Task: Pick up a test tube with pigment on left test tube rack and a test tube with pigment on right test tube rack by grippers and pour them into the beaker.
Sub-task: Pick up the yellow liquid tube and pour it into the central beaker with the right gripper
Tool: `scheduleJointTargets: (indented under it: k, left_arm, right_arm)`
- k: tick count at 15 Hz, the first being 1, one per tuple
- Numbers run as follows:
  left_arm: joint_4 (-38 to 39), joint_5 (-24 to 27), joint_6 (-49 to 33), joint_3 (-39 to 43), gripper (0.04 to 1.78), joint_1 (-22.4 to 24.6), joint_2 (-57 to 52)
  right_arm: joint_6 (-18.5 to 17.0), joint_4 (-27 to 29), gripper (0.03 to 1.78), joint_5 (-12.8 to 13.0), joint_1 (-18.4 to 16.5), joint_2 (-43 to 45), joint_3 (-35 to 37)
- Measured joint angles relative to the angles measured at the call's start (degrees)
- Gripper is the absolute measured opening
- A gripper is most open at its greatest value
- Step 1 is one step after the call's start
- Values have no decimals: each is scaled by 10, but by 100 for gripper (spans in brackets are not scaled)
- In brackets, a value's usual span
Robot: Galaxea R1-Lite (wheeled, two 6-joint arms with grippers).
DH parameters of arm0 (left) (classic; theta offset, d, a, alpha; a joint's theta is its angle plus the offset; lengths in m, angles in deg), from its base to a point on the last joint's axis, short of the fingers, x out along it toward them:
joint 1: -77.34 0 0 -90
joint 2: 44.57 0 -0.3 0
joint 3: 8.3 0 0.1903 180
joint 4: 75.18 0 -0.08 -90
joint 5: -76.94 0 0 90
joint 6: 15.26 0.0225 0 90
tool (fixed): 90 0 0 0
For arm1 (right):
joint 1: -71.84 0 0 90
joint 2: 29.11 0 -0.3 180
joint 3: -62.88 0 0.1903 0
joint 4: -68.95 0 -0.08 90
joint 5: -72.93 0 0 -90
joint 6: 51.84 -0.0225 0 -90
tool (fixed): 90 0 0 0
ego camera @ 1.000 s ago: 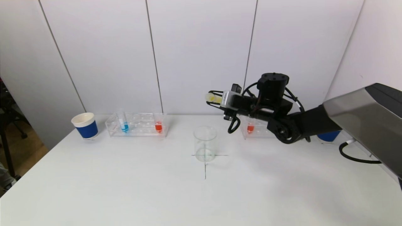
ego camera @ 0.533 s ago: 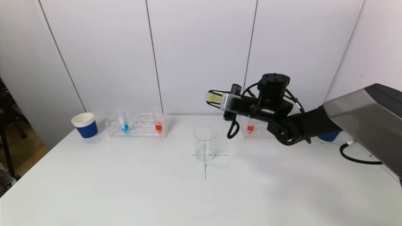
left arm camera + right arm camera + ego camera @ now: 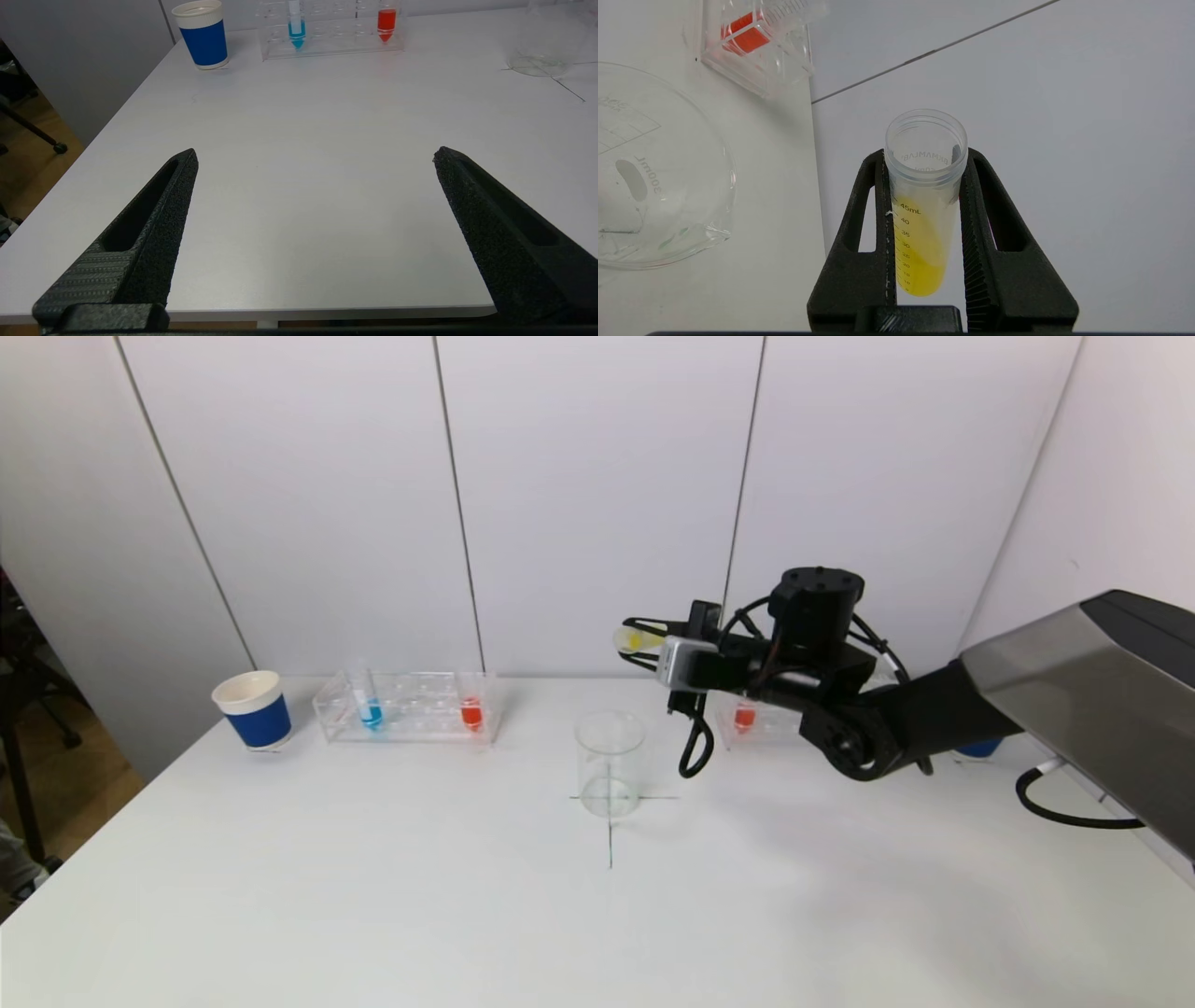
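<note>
Above white table (image 3: 373, 896), right pincer (image 3: 639, 640) grips yellow test tube (image 3: 633, 639) near beaker (image 3: 610, 763); left pincer (image 3: 313, 158) gapes.

The tube (image 3: 924, 205) bears a printed scale reading 45mL at the top, then 40, 35, 30, 25, 20 and 10 going down toward its tip; near its mouth, raised lettering seen mirrored through the wall reads BKMAMLAB, with a fainter 50mL under it; the beaker (image 3: 658, 177) bears 300mL beside a white marking patch; nothing else is legible.
</note>
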Motion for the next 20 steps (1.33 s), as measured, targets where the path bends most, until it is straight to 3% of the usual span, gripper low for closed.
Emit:
scheduleJointTargets:
  k: [12,20]
  left_arm:
    - [0,0,0,0,176,0,0]
    - [0,0,0,0,176,0,0]
  right_arm:
    - [48,-26,46,-5,-1,0,31]
    - [120,-19,46,-1,2,1,51]
